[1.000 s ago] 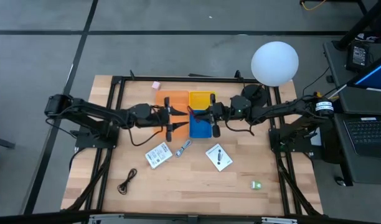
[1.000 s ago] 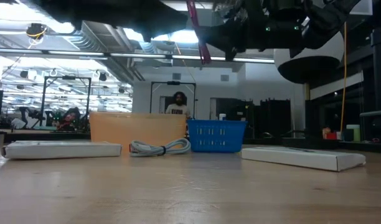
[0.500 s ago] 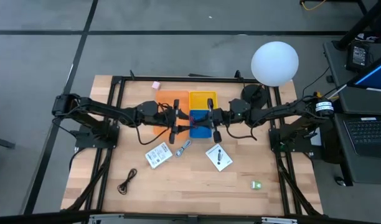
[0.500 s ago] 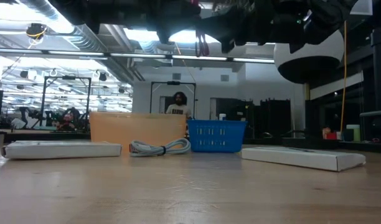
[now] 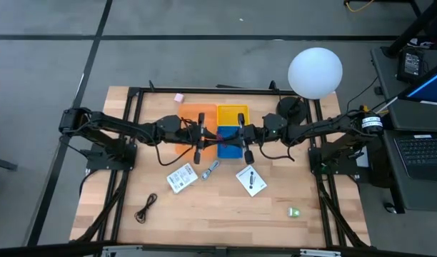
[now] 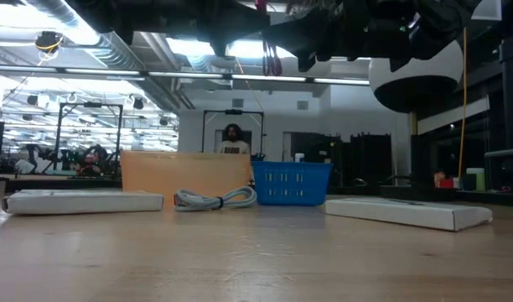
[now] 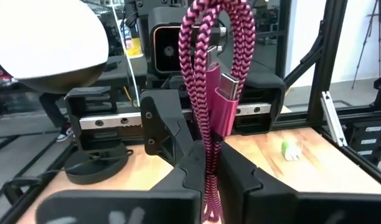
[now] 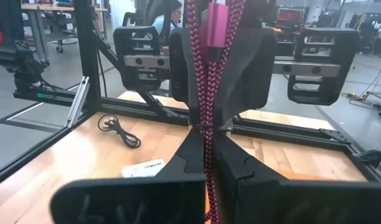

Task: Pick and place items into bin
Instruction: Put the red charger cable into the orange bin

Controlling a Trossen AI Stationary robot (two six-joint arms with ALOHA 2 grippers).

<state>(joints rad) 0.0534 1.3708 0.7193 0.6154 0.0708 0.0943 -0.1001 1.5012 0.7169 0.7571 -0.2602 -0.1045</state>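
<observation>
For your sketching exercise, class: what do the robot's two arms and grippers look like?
Both arms are dark, jointed and slim, with thin black cables looping along them. The left gripper and right gripper each end in two black, blocky fingers. The right arm has a silver band near its base.

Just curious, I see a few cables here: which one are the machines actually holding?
The braided red cable, pinched by both the left pincer and right pincer above the bins. The black cable lies untouched on the table.
</observation>
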